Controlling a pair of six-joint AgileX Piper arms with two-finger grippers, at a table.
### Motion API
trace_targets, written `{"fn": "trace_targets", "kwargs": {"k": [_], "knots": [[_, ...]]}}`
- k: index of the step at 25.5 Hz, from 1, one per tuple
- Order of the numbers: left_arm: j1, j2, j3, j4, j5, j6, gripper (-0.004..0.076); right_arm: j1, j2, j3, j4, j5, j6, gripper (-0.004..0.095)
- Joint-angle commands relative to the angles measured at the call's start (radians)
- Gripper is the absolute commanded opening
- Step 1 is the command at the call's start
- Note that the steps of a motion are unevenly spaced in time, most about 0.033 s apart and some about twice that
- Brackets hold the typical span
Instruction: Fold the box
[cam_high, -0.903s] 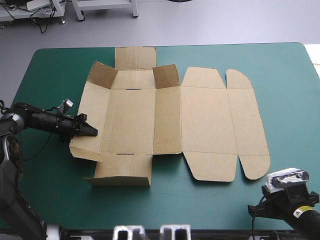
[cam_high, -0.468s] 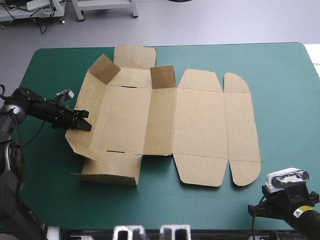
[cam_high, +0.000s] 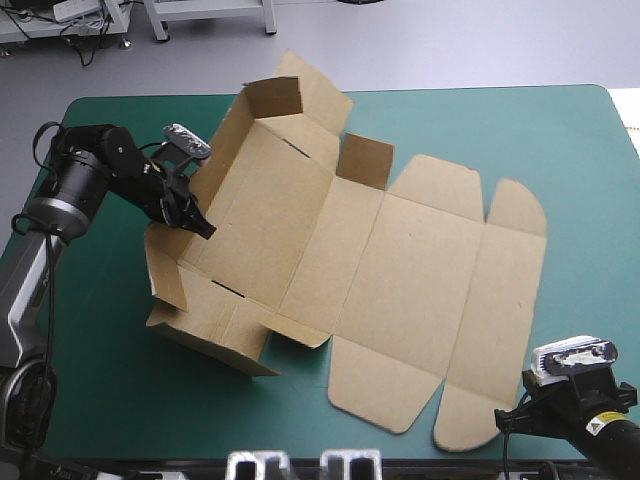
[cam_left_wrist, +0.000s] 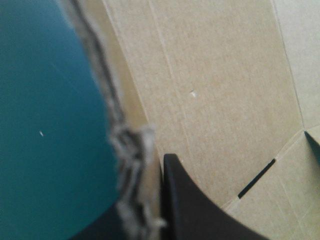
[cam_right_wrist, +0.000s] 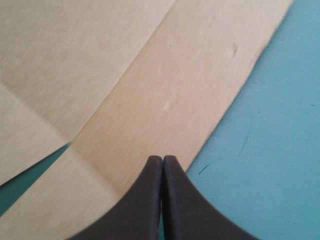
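Observation:
The brown box (cam_high: 350, 250) is a cut sheet turned at a slant across the table, lid panels flat. Its left wall and far-left corner flap (cam_high: 275, 98) are raised. My left gripper (cam_high: 200, 225) is shut on the edge of that left wall. In the left wrist view the frayed board edge (cam_left_wrist: 132, 165) sits pinched beside one black finger (cam_left_wrist: 200, 210), with the box floor (cam_left_wrist: 225, 100) ahead. My right gripper (cam_right_wrist: 162, 162) is shut with nothing in it, low over the rounded lid flap (cam_right_wrist: 165, 95). The right arm (cam_high: 580, 400) is at the near right corner.
The teal-green cover (cam_high: 520, 130) shows bare at the far right and along the near left (cam_high: 100, 390). The lid's rounded flap (cam_high: 470, 425) reaches almost to the near edge, close beside the right arm.
My left gripper has risen and swung toward the far edge with the wall in its grip. The whole box has turned, and its lid flaps have slid toward the near right corner. The right arm has stayed put.

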Motion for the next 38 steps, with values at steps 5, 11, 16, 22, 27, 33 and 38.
{"fn": "trace_targets", "kwargs": {"k": [5,11,16,22,27,33,38], "knots": [[-0.216,-0.048,-0.188,0.198,-0.075,0.025,-0.001,0.002,0.009,-0.021,0.031,-0.054,-0.004,-0.0019],[-0.342,-0.048,-0.225,0.337,-0.237,0.157,-0.001,0.002,0.009,-0.021,0.033,-0.056,-0.004,-0.0019],[-0.433,-0.048,-0.225,0.388,-0.289,0.286,-0.001,0.002,0.009,-0.021,0.037,-0.056,-0.004,-0.0019],[-0.57,-0.048,-0.223,0.607,-0.359,0.176,-0.001,0.002,0.009,-0.056,0.035,-0.043,0.003,-0.0004],[-0.656,-0.048,-0.219,0.811,-0.392,-0.018,-0.001,0.002,0.009,-0.239,0.029,0.005,0.042,-0.0004],[-0.721,-0.11,0.008,1.14,-0.491,-0.335,-0.001,0.002,0.024,-0.511,0.032,0.106,0.117,-0.0004],[-0.731,-0.192,0.224,1.257,-0.551,-0.469,-0.001,0.002,0.123,-0.644,0.086,0.125,0.124,-0.0005]]}}
